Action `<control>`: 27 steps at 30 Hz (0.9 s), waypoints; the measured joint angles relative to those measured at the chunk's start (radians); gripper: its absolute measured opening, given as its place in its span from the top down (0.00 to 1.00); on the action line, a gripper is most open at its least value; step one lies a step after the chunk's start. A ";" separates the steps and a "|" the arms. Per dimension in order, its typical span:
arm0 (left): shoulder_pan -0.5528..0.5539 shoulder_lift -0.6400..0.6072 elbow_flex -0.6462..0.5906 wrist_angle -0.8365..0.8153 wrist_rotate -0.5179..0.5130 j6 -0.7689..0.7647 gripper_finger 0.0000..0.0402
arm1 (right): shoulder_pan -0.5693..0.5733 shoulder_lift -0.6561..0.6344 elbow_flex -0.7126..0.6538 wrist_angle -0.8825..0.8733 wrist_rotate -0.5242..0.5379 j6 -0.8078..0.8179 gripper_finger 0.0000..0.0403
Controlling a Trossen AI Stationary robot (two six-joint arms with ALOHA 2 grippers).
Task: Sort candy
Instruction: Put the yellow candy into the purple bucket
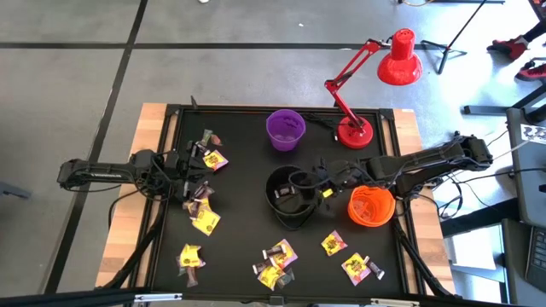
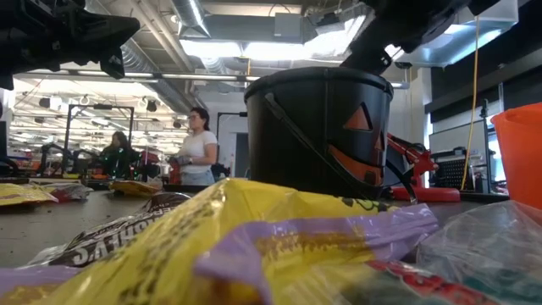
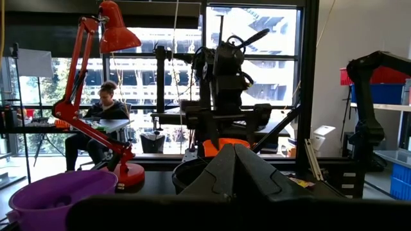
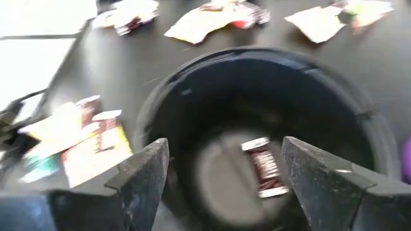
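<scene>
Over the black bowl [image 4: 257,128] my right gripper [image 4: 225,173] hangs, fingers spread wide, empty; dark candy [image 4: 263,167] lies inside; left gripper [image 3: 234,167] pinched closed, empty.

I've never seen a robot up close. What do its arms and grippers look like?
Both arms are dark, slim and jointed, with black cables trailing along them. The right gripper ends in two flat, dark, wedge-shaped fingers. The left gripper has the same dark fingers, tapering to a point.

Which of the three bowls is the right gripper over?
The black bowl in the middle, between the purple bowl and orange bowl; the right gripper hangs open above it.
</scene>
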 joint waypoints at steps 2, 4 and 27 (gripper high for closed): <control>0.000 0.000 0.000 0.000 0.000 0.000 1.00 | 0.001 -0.016 0.000 -0.023 -0.067 -0.001 0.26; 0.000 0.000 0.000 0.000 0.000 0.000 1.00 | 0.001 -0.039 0.000 -0.038 -0.141 -0.001 0.26; 0.000 0.000 0.000 0.000 0.000 0.000 1.00 | 0.362 -0.089 0.001 -0.220 -0.072 -0.060 0.26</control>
